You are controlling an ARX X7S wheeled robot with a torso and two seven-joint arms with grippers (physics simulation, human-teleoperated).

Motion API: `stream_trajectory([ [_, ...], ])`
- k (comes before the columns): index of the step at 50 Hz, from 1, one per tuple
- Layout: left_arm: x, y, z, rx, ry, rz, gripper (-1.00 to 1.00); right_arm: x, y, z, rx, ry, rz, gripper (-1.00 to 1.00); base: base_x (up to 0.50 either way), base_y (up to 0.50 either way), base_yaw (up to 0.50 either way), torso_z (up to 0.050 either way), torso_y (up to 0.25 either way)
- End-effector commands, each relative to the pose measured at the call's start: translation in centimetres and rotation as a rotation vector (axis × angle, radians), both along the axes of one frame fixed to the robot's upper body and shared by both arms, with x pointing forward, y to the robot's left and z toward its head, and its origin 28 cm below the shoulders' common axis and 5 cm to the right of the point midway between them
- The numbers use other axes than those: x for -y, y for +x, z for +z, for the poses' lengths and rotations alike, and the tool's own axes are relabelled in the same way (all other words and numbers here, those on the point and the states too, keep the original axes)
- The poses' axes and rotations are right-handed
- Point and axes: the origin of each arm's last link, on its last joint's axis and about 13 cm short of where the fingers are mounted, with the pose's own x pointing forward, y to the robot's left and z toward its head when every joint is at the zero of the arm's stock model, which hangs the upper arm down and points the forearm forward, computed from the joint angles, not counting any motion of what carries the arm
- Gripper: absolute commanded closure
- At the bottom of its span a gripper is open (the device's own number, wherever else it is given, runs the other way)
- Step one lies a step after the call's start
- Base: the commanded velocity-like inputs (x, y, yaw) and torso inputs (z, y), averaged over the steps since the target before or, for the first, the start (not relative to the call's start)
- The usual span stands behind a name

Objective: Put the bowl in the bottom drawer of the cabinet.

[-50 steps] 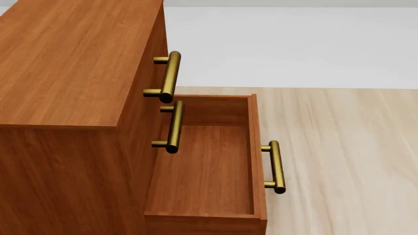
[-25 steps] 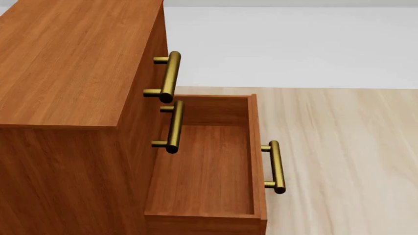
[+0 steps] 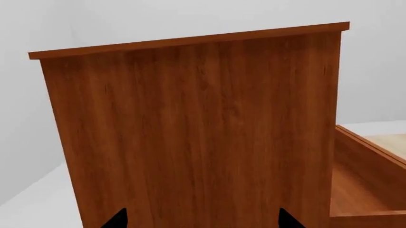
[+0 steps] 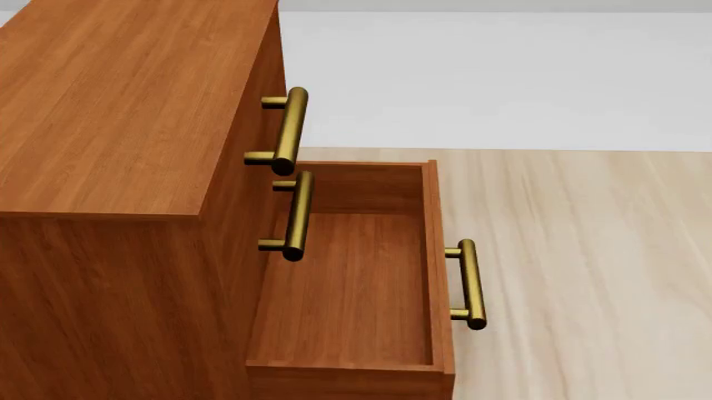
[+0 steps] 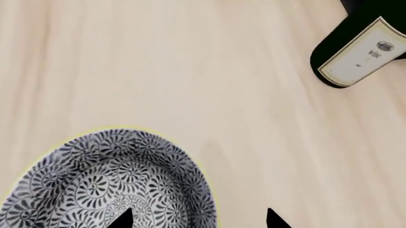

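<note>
The bowl (image 5: pixel 108 183) sits on pale wood-grain floor (image 5: pixel 190 71), seen only from the right wrist camera, open side up, its dense blue-grey floral interior showing. The right gripper (image 5: pixel 199 217) hovers over it: two dark fingertips spread apart, one over the bowl's patterned inside, the other over bare floor beyond the rim, nothing clamped between them. A dark wine bottle (image 5: pixel 358 52) with a cream label lies on the floor well apart from the bowl. In the head view the cabinet (image 4: pixel 122 167) fills the left side, with the bottom drawer (image 4: pixel 356 283) pulled out, inside bare, its brass handle (image 4: pixel 471 283) on the front panel. The two upper handles (image 4: pixel 292 129) stand against closed drawer fronts. The left gripper (image 3: pixel 199 219) faces the cabinet's plain side panel; only its two fingertips show, parted, holding nothing. Neither arm appears in the head view.
</note>
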Motion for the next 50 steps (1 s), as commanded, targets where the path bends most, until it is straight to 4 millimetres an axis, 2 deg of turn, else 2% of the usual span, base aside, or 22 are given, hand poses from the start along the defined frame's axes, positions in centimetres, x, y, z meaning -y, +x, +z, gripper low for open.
stream_trajectory([
  [1, 0.0, 0.1, 0.1, 0.001, -0.003, -0.001, -1.0, 0.3, 0.5, -0.8, -0.025, 0.006, -0.002, -1.0, 0.0, 0.0, 0.0, 0.0, 0.0],
  [31, 0.0, 0.0, -0.1, -0.003, -0.002, 0.0, -1.0, 0.9, 1.6, -3.4, -0.07, 0.024, -0.008, -1.0, 0.0, 0.0, 0.0, 0.0, 0.0],
  [42, 0.0, 0.0, -0.1, -0.002, -0.002, 0.002, -1.0, 0.9, 1.5, -3.7, -0.064, 0.027, -0.013, -1.0, 0.0, 0.0, 0.0, 0.0, 0.0],
  [43, 0.0, 0.0, -0.1, -0.002, -0.001, 0.002, -1.0, 0.8, 1.5, -3.7, -0.062, 0.025, -0.012, 1.0, 0.0, 0.0, 0.0, 0.0, 0.0],
  [50, 0.0, 0.1, -0.2, -0.004, -0.003, 0.003, -1.0, 0.5, 1.6, -3.1, -0.032, 0.025, 0.0, 1.0, 0.0, 0.0, 0.0, 0.0, 0.0],
])
